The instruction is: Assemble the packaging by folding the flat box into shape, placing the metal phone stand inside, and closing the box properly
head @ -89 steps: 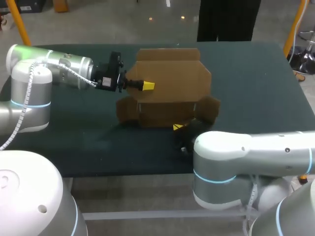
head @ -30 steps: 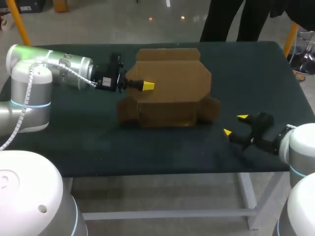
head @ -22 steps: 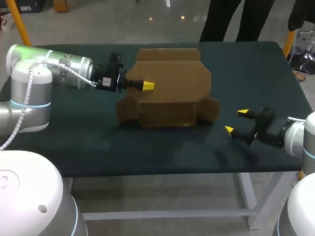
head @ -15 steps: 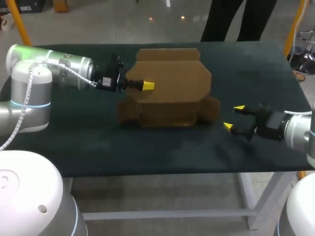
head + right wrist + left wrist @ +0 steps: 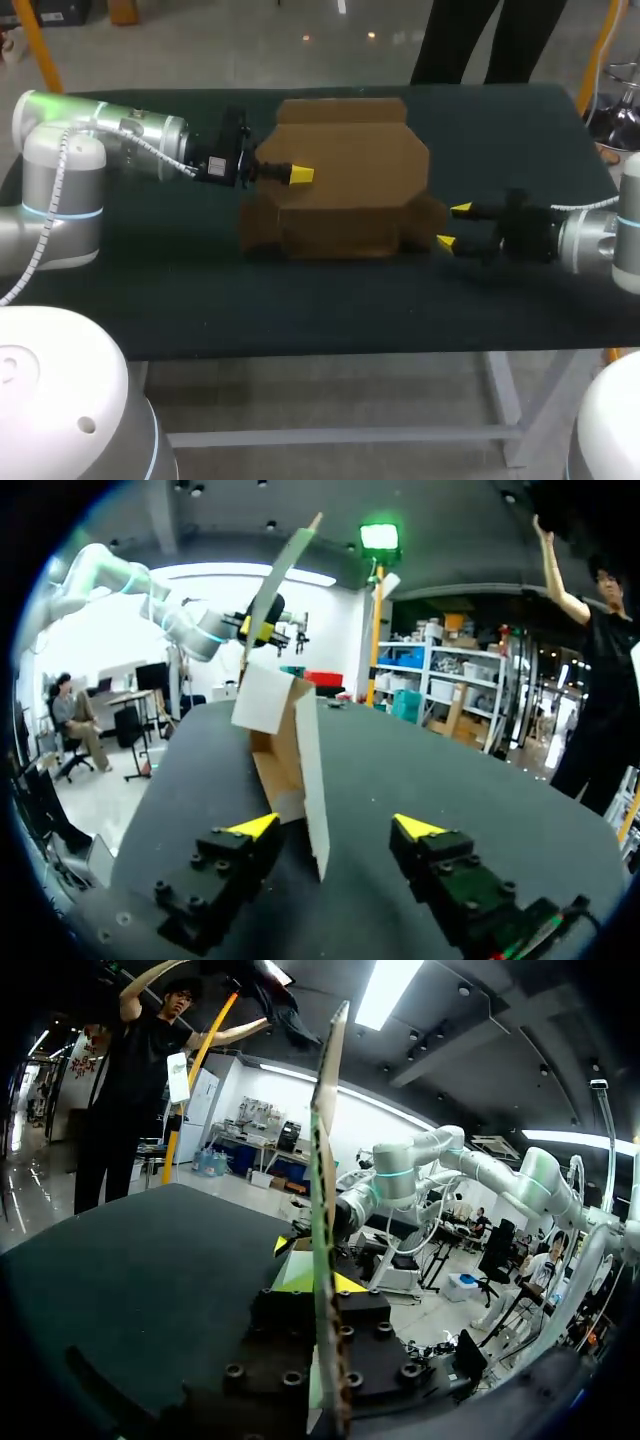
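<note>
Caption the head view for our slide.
Left gripper grips the half-folded cardboard box; open right gripper straddles its side flap.

The brown cardboard box (image 5: 345, 190) stands partly folded near the middle of the table (image 5: 500, 140); its broad lid panel (image 5: 283, 565) is raised, one edge pinched in the left gripper (image 5: 292, 175). Small flaps splay outward at both ends.

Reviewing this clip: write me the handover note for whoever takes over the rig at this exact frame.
Left claw: shut on the edge of the box's raised panel.
Right claw: open, the side flap between its fingers, not clamped.
Box stands between the claws, partly folded, top open.
Phone stand: not visible in any view.
Left: finish folding, put the stand in, close.
</note>
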You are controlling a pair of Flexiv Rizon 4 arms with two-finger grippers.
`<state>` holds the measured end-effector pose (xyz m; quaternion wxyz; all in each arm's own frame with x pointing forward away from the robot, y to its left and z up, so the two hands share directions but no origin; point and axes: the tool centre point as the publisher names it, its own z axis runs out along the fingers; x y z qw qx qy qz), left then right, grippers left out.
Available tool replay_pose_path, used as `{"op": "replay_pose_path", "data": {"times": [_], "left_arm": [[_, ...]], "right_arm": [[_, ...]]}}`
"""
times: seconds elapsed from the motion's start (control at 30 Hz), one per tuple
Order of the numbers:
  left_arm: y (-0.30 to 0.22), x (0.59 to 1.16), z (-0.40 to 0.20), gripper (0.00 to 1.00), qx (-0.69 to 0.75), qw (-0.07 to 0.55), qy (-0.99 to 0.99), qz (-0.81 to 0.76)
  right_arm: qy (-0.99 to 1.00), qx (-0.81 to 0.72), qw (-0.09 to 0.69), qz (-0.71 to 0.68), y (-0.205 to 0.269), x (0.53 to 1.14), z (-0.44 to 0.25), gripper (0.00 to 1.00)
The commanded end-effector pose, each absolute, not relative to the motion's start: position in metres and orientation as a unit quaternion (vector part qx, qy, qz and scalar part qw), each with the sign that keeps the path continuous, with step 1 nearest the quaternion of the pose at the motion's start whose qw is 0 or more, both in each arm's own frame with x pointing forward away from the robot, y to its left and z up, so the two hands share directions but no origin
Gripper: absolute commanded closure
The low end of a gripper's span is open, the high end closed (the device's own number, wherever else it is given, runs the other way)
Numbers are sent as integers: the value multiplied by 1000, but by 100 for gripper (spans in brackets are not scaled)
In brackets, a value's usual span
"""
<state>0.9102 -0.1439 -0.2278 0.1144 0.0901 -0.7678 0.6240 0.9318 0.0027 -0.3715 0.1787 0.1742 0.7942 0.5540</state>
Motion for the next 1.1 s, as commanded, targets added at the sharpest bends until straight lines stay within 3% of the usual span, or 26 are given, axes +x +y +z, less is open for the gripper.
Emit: {"op": "replay_pose_path", "data": {"times": [0.03, 0.07, 0.33, 0.4, 0.43, 0.47, 1.1], "left_arm": [[-144, 910, -232, 100, 90, 115, -768, 623], [-144, 910, -232, 100, 90, 115, -768, 623], [-144, 910, -232, 100, 90, 115, -768, 623], [-144, 910, -232, 100, 90, 115, -768, 623], [-144, 910, -232, 100, 90, 115, -768, 623], [-144, 910, -232, 100, 90, 115, -768, 623], [-144, 910, -232, 100, 90, 115, -768, 623]], "right_arm": [[792, 174, 175, 558, 12, 942, -378, 47], [792, 175, 175, 558, 14, 942, -378, 53], [791, 177, 173, 560, 26, 939, -380, 64], [789, 179, 174, 561, 27, 937, -380, 83], [789, 180, 175, 561, 27, 935, -379, 98], [788, 181, 176, 562, 28, 934, -379, 100], [775, 225, 183, 562, 37, 916, -379, 100]]}}
